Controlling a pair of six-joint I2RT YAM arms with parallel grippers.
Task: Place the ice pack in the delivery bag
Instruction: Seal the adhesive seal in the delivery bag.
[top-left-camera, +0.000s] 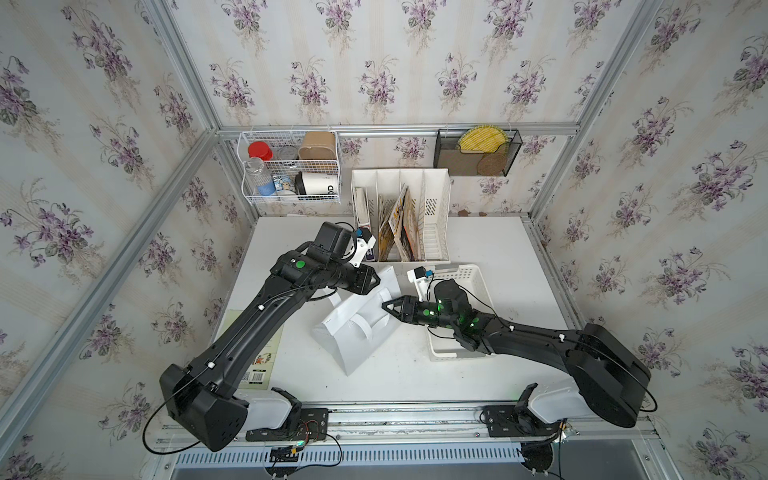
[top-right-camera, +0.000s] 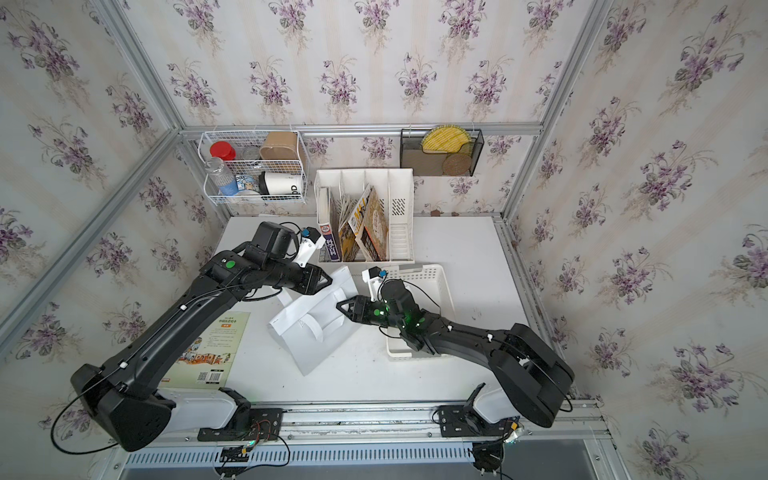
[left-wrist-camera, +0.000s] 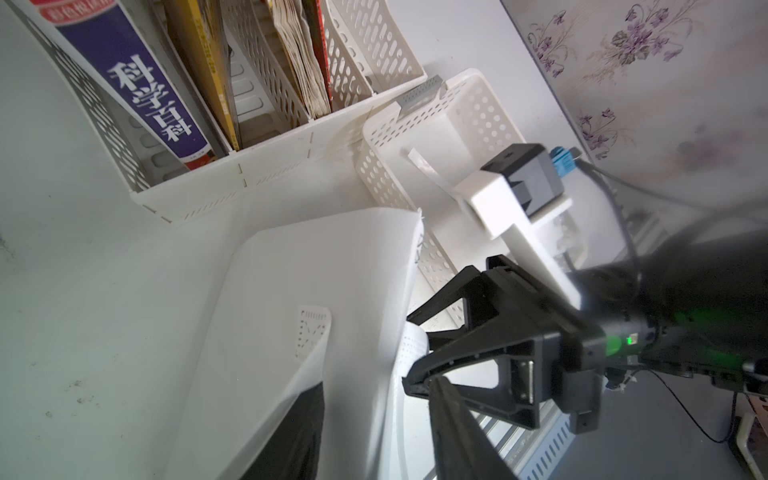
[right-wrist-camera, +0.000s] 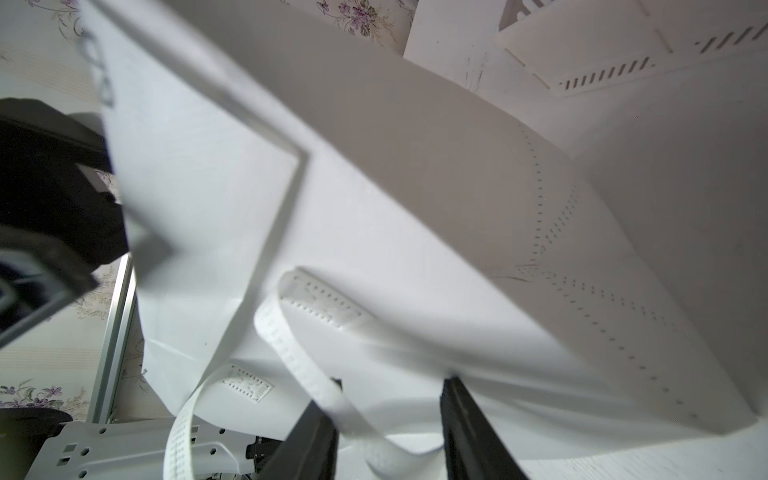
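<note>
**Both grippers are meeting at the open end of the delivery bag (top-left-camera: 357, 336).**

The delivery bag is standing upright on the table (top-left-camera: 503, 266), with its open end up at the two grippers. The left gripper (top-left-camera: 376, 279) is reaching over that end with its jaws standing apart. In the left wrist view the bag's cloth wall is running between them. The right gripper (top-left-camera: 384, 306) is sitting just beside the left one at the same end, its jaws also apart. A white handle strap (right-wrist-camera: 309, 365) is looping loosely through the gap, not pinched. The perforated basket (top-left-camera: 459, 271) is lying behind the right gripper, largely covered by that arm. The ice pack is not showing in any view, so its place cannot be told. A file rack (top-left-camera: 438, 232) holding books is standing just beyond the left gripper.
</note>
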